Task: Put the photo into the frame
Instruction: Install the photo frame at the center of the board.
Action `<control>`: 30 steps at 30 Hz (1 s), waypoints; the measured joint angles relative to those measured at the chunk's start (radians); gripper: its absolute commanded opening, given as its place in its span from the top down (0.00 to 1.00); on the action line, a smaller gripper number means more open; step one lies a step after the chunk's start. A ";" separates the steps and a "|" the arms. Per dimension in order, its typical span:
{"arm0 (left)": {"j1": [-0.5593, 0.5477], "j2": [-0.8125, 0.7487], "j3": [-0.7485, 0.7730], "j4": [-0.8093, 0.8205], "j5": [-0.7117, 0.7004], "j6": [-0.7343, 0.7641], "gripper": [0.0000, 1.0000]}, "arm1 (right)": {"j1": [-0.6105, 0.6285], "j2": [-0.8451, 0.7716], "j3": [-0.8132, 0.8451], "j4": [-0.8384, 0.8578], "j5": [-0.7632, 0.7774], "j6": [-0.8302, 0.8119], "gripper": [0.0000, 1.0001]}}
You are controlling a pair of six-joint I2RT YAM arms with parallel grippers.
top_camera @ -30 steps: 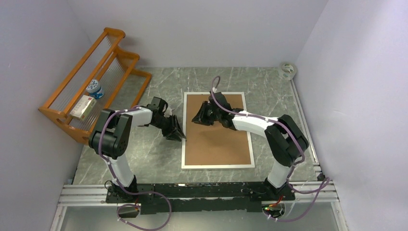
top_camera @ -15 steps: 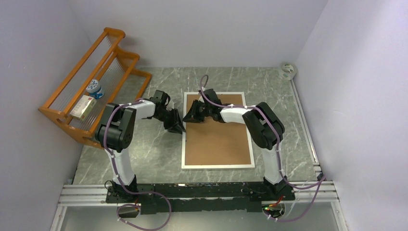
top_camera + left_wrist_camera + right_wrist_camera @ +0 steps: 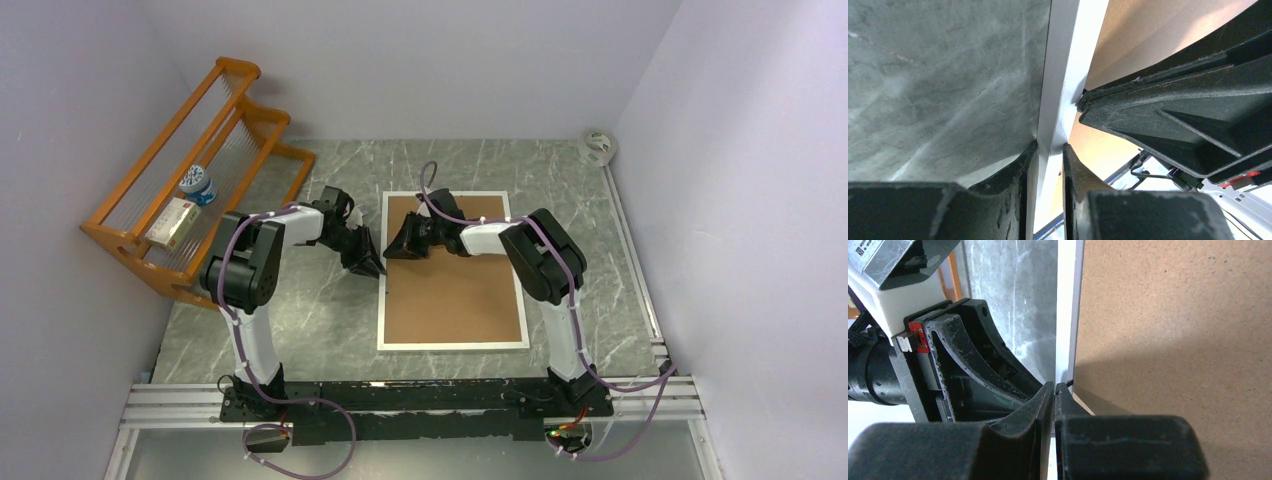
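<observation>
Left wrist view: frame point(image 3: 1064, 60) rail between left gripper point(image 3: 1049, 148) jaws.

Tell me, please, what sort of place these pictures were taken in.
Probably a robot test cell in a lab: the left arm and right arm bolted to a metal rail at the table's near edge, plain pale walls closing it in, and an orange wooden rack holding a small box.

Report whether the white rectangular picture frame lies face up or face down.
Face down. The white rectangular picture frame lies flat on the grey marble table, its brown hardboard back facing up.
</observation>
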 measured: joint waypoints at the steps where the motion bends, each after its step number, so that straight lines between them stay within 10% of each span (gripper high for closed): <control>1: 0.000 0.001 0.002 -0.003 0.000 0.000 0.83 | -0.006 0.003 -0.001 0.003 -0.009 0.000 0.89; 8: 0.003 0.012 0.014 -0.018 0.009 0.000 0.84 | -0.012 0.011 -0.001 0.008 -0.024 -0.001 0.87; 16: 0.004 0.020 0.024 -0.032 0.013 0.002 0.84 | -0.013 0.014 0.013 0.005 -0.048 0.020 0.53; 30: 0.006 0.021 0.029 -0.042 0.014 0.004 0.84 | -0.016 0.014 0.023 -0.021 -0.045 0.034 0.47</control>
